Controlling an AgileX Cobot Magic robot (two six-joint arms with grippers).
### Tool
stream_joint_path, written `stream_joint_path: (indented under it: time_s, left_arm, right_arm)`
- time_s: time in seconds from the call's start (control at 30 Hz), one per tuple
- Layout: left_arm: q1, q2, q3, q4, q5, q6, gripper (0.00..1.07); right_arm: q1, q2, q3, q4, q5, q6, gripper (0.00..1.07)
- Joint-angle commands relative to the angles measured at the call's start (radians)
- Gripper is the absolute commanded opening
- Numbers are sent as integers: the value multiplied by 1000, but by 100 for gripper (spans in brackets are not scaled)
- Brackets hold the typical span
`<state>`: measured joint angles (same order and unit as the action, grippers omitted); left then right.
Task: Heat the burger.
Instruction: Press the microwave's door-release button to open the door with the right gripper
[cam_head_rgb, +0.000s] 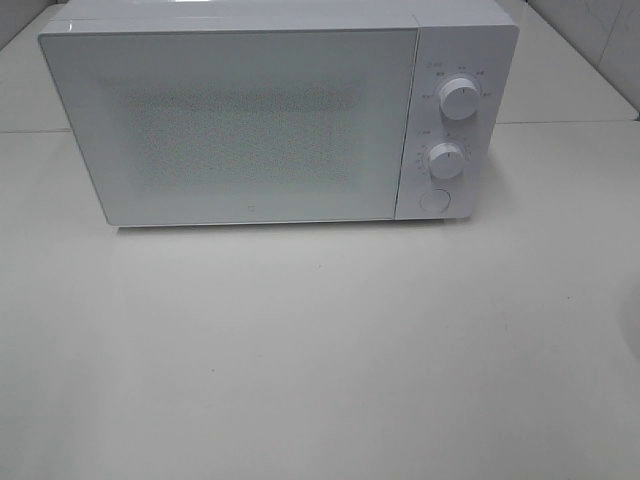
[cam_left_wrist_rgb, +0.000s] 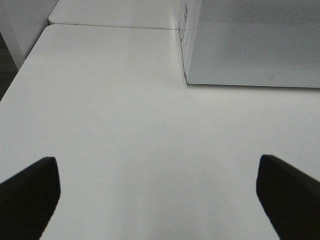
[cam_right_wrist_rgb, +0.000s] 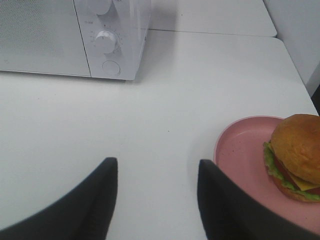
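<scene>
The burger (cam_right_wrist_rgb: 297, 155), with a golden-brown bun, lettuce and a dark patty, sits on a pink plate (cam_right_wrist_rgb: 240, 150) in the right wrist view only. My right gripper (cam_right_wrist_rgb: 157, 164) hovers over bare table just beside the plate, open, with nothing between its black fingers (cam_right_wrist_rgb: 100, 200). The white microwave (cam_head_rgb: 250, 110) stands at the back of the table with its door closed. My left gripper (cam_left_wrist_rgb: 157, 165) is open wide over bare table, short of the microwave's front left corner (cam_left_wrist_rgb: 187, 80). Neither gripper shows in the exterior high view.
The microwave's control panel carries two knobs (cam_head_rgb: 459, 98) and a round button (cam_head_rgb: 433, 200) on its right side. The white table (cam_head_rgb: 320, 350) stretches in front of it. A seam between two tabletops (cam_left_wrist_rgb: 115, 25) runs behind the left arm.
</scene>
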<state>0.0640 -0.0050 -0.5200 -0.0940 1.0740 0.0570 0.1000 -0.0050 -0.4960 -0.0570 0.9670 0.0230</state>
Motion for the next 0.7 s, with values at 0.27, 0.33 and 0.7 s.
stream_joint_path:
  time_s: [0.27,0.33,0.7]
  left_arm:
    - [1,-21,3,2,-3,-5,100]
    - [1,-21,3,2,-3,-5,100]
    - [1,-21,3,2,-3,-5,100]
  right_arm:
    - [1,-25,1,-3,-5,-6,51]
    - [1,-25,1,-3,-5,-6,51]
    - [1,75,-24,-16,-60,-29,42]
